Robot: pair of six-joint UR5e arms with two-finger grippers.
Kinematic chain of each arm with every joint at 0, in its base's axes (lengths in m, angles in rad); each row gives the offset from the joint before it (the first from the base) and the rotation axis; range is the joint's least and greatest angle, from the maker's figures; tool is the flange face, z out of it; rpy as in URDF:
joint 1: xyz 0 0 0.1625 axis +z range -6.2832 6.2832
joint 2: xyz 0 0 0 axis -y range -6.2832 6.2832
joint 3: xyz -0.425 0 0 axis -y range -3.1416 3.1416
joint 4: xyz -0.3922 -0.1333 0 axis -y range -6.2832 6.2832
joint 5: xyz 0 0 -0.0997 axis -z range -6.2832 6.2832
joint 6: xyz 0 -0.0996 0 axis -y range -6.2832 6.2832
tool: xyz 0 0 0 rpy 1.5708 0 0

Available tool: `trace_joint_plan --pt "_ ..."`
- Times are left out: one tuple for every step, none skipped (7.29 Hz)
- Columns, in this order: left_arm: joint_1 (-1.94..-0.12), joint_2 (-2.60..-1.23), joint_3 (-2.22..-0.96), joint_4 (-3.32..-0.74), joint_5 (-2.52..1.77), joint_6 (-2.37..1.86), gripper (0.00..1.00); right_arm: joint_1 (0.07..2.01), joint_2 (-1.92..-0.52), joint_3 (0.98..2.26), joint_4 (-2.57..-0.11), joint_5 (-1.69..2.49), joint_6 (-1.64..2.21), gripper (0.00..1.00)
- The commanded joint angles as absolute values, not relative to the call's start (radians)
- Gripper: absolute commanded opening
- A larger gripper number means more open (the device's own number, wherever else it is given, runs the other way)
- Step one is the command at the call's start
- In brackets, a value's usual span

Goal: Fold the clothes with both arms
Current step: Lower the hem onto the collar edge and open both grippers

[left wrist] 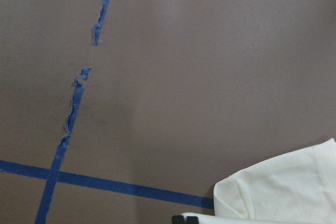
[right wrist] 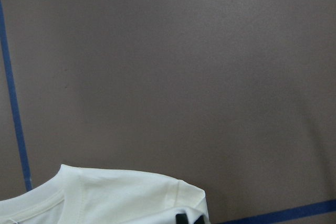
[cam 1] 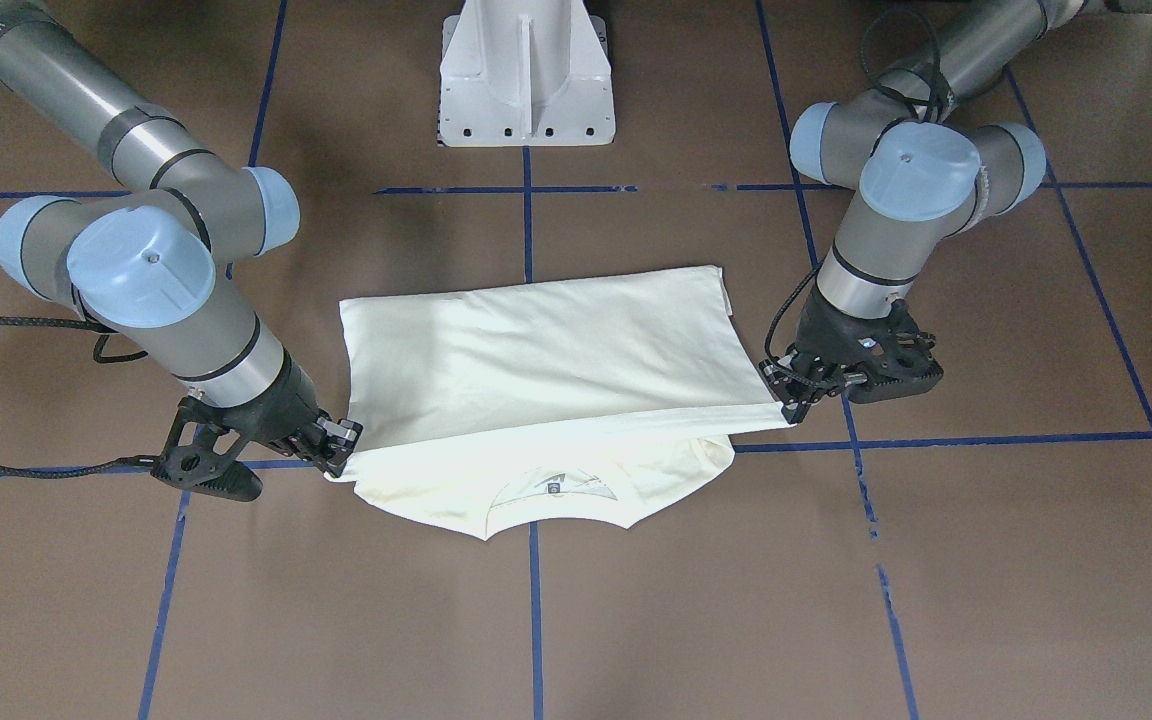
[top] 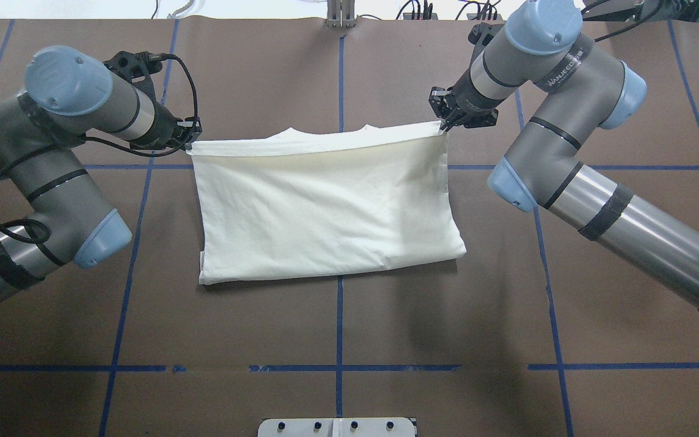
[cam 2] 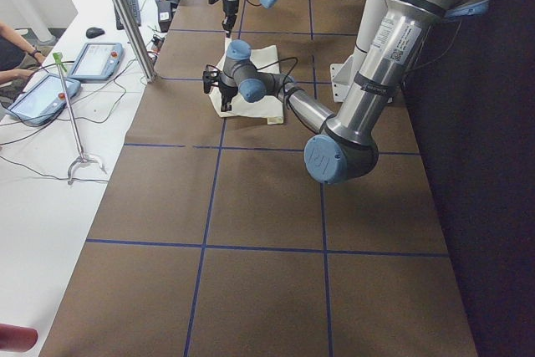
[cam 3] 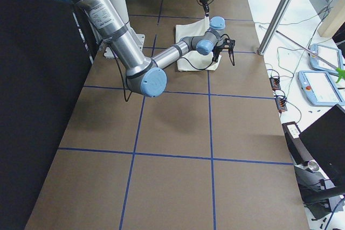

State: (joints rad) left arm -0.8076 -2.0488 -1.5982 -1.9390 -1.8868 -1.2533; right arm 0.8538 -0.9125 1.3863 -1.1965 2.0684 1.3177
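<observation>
Spreading out from the white pedestal (cam 1: pixel 526 75), the brown table (top: pixel 446 315) is left bare around the cream T-shirt (top: pixel 325 206), which is laid folded, plain side up, straight in front of the pedestal and is flanked by the left arm (top: pixel 58 188) and the right arm (top: pixel 568 158). The shirt's edge farthest from the pedestal is held taut between the left gripper (top: pixel 190 136) and the right gripper (top: pixel 443 121), each pinched onto a corner, with the neck opening (cam 1: pixel 553 488) seen just beyond.
</observation>
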Motion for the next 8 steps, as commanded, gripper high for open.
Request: trace_joint_plan --pt "-0.807 -2.100 -1.545 -1.936 -1.887 -1.266 0.00 0.853 -0.897 1.378 -1.197 2.065 1.318 0.00" --pt "-0.802 -2.106 -1.526 -1.942 -1.887 -1.284 0.00 0.851 -0.897 1.376 -1.197 2.056 1.315 0.00" --pt "-0.802 -2.108 -1.507 -1.969 -1.885 -1.285 0.00 0.851 -0.896 1.365 -1.198 2.015 1.307 0.00" --pt "-0.802 -2.108 -1.490 -1.988 -1.885 -1.285 0.00 0.848 -0.893 1.346 -1.197 2.003 1.301 0.00" --pt "-0.802 -2.109 -1.488 -1.988 -1.885 -1.284 0.00 0.845 -0.893 1.341 -1.197 1.999 1.299 0.00" --pt "-0.802 -2.112 -1.489 -1.988 -1.885 -1.284 0.00 0.842 -0.894 1.341 -1.189 1.999 1.301 0.00" --pt "-0.802 -2.114 -1.494 -1.988 -1.885 -1.285 0.00 0.833 -0.905 1.341 -1.136 1.997 1.302 0.00" --pt "-0.802 -2.114 -1.496 -1.987 -1.885 -1.285 0.00 0.830 -0.907 1.341 -1.117 1.997 1.304 0.00"
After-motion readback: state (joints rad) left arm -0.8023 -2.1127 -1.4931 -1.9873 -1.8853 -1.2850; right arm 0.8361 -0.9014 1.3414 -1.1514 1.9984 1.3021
